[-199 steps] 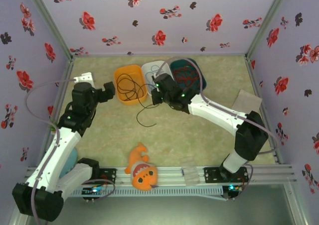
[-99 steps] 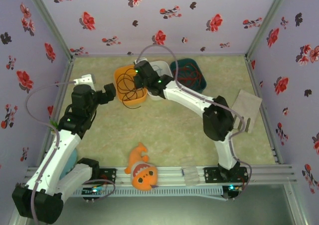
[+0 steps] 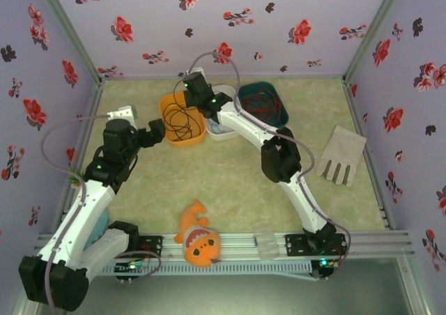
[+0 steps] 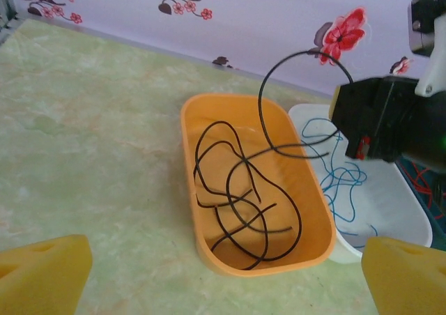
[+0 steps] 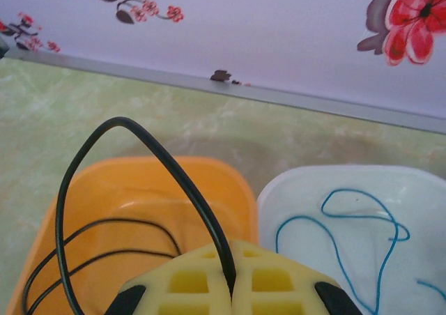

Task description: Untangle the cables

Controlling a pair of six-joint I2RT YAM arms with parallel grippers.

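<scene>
Lying well nearer the arm bases than the orange tub (image 3: 167, 135), an orange plush fish (image 3: 198, 240) rests by the metal rail (image 3: 279, 240). A grey glove (image 3: 341, 156) lies flat far to the tub's right. The left gripper (image 3: 157, 131) hovers just beside the tub's near-left corner, its yellow pads (image 4: 42, 273) spread wide with nothing between them.

Inside the tub the black cable (image 4: 237, 189) sits in loose overlapping loops. One strand arches up past the tub's far right rim into the right gripper (image 5: 232, 277), whose pads are pinched tight on it above the tub's far edge.

Against the tub's right side, a white tub (image 4: 411, 221) holds the light blue cable (image 4: 343, 182). Farther right of the orange tub, a teal tub (image 3: 259, 86) holds the red cable (image 3: 261, 106).

All three tubs stand on a pale green marbled mat (image 3: 230, 182), and behind the orange tub rise lilac walls (image 3: 279, 43) printed with red and dark flowers.
</scene>
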